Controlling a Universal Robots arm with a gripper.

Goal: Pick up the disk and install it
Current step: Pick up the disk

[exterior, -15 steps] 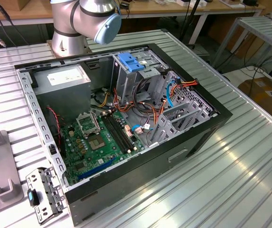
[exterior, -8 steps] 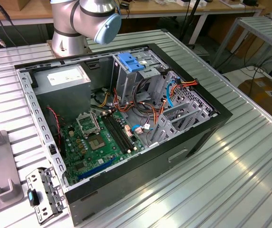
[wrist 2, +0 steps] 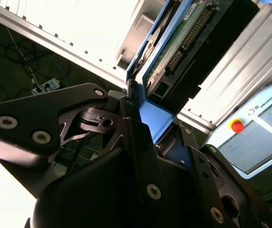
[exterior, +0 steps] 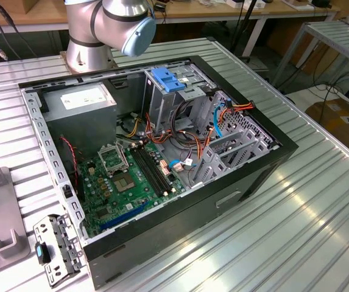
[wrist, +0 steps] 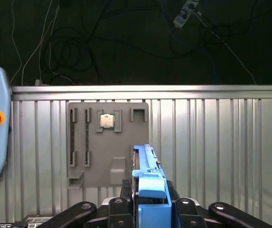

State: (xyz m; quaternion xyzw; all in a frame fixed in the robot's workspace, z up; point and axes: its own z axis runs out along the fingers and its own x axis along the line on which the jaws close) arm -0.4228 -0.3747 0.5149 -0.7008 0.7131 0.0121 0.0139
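First wrist view: disk (wrist: 147,183), blue carrier, clamped at one end between the closed fingers (wrist: 125,190); the rest projects free over the ribbed worktop (wrist: 221,142), with a grey tray (wrist: 107,142) beyond it.

Second wrist view: same disk (wrist 2: 183,42), green circuit side exposed, blue rail pinched against one of the fingers (wrist 2: 138,137). A pendant (wrist 2: 261,128) lies close by.

Exterior view: open case (exterior: 253,176) on the worktop (exterior: 320,201). A tall metal cage (exterior: 180,106) with a blue latch (exterior: 169,80) stands at the far side. Orange and blue cables (exterior: 223,112) run just beside the cage, on the exterior view's right. The motherboard (exterior: 131,176) lies below.

Hazards, as judged:
- Grip sits on one end only, so the long free end may sag or pivot and the rails arrive skewed.
- Skewed rails may jam in the cage guides.
- Loose cables near the cage may snag the carrier or get pinched.
- The bare circuit side may scrape the case edge or cage.
- A slip over the case would drop the disk on the motherboard.
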